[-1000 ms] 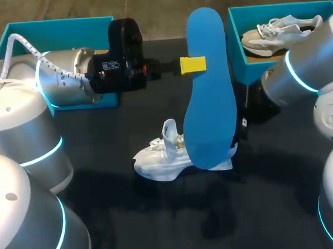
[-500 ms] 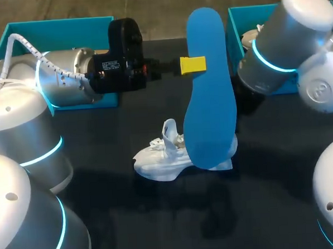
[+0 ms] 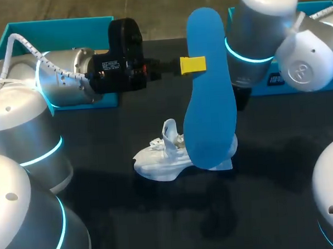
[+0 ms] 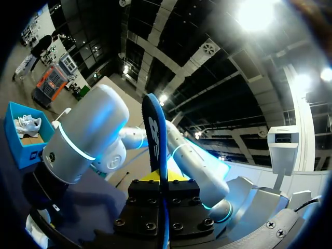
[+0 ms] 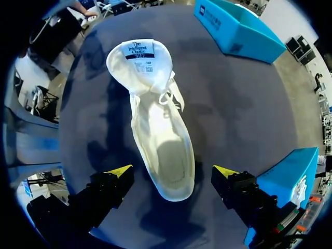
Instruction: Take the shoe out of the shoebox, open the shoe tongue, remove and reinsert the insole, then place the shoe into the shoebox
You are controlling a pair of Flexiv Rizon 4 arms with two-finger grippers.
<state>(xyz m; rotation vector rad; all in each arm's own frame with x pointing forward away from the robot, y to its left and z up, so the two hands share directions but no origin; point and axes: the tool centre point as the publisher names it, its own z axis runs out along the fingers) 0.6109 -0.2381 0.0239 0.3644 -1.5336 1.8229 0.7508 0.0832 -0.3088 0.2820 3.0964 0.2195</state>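
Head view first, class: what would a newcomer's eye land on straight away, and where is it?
A big blue insole stands upright in mid-air at the middle, pinched by the left gripper, with the white shoe lying lower down on the dark table. In the right wrist view, the right gripper hangs open over that shoe, whose tongue is pulled back.

matt blue insole point(image 3: 210, 100); white cloth shoe point(image 5: 161, 140).
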